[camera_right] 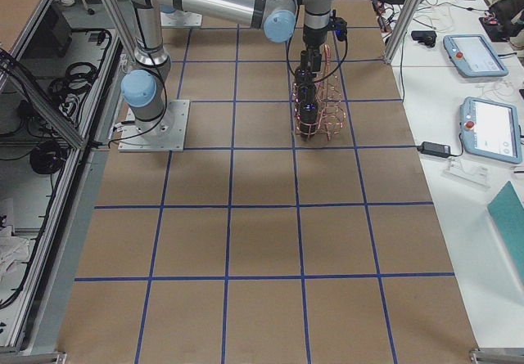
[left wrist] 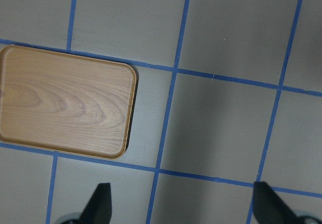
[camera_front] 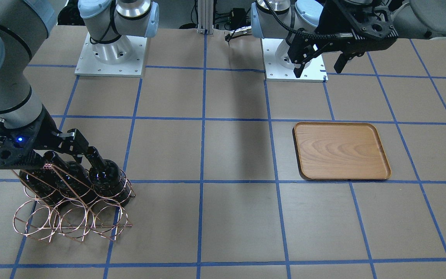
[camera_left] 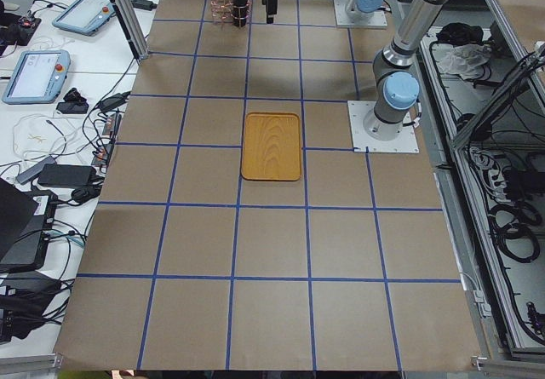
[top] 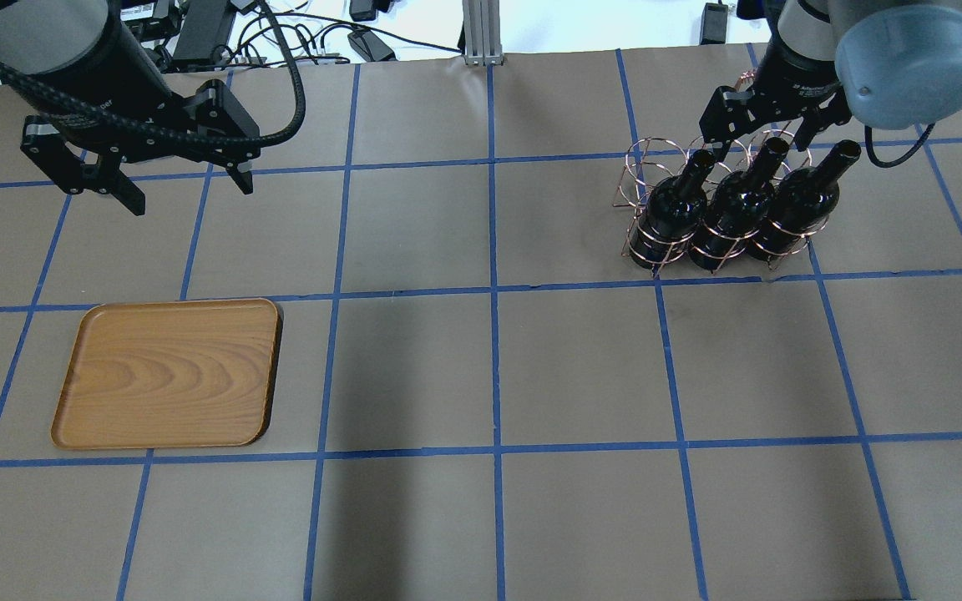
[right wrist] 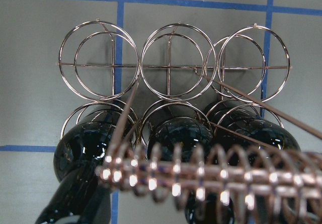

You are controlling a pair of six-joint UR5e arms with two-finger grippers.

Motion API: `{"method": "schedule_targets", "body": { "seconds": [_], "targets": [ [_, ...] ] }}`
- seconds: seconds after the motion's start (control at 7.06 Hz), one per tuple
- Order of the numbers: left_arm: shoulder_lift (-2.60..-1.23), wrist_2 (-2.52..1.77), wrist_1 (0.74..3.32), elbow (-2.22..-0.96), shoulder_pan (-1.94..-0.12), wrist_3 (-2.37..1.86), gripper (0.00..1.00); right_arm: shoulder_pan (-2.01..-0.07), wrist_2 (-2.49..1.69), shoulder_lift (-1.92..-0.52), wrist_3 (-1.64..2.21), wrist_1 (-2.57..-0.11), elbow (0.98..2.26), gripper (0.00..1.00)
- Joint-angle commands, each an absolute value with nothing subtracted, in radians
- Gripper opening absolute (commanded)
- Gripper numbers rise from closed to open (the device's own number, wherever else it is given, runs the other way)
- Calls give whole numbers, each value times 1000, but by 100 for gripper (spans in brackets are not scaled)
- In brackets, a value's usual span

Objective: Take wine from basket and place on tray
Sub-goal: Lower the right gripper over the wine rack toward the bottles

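Hidden: The right gripper point(top: 767, 135) hangs over the bottle necks in the basket point(camera_front: 72, 219). In its own wrist view the coiled handle bar point(right wrist: 201, 176) screens the fingertips, so contact with any neck cannot be made out.
Cut off: The left gripper's point(top: 192, 199) fingertips point(left wrist: 99, 204) run off the lower edge of its wrist view. The tray point(left wrist: 65, 103) is clipped at that view's left edge.
Hard to read: Seen from the table's left end, the basket is a small shape at the far end (too small to count bottles).
Right arm: Stretched out level to the basket, wrist pointing down at the basket's row nearer the robot. The fingers are set wide apart, either side of the middle neck in the overhead view, with no visible grip.
Left arm: Held above the table point(top: 498, 376), well apart from the basket, fingers pointing down and spread wide around nothing.
Wine: The wine point(top: 736, 215) stands upright in the basket's middle ring, in the row nearer the robot, between two matching bottles point(top: 666, 221).
Tray: Lies flat, well apart from the basket, toward the robot's left and a little nearer the robot.
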State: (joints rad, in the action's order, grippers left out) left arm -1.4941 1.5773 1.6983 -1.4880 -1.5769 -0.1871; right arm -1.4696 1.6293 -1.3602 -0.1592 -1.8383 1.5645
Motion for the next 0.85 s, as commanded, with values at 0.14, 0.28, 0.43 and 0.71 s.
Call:
{"method": "schedule_targets", "body": {
  "seconds": [0.14,0.28,0.43,0.71],
  "targets": [
    [-1494,1577,1698,-1488,-1577,-186,100,-1467,1632,-1355,-179,-1842,1571,96],
    [-1494,1578,1698,-1488,-1575,-187,100,-1465,1635,-1353,-181,-1844,1571,91],
    [-1494,1578,1698,-1488,-1575,-187,100,-1463,1634,-1353,-181,-1844,1571,88],
    [-1493,1578,1698,-1488,-1575,-187,100,-1431,1623,-1353,-181,-1842,1571,78]
  ]
}}
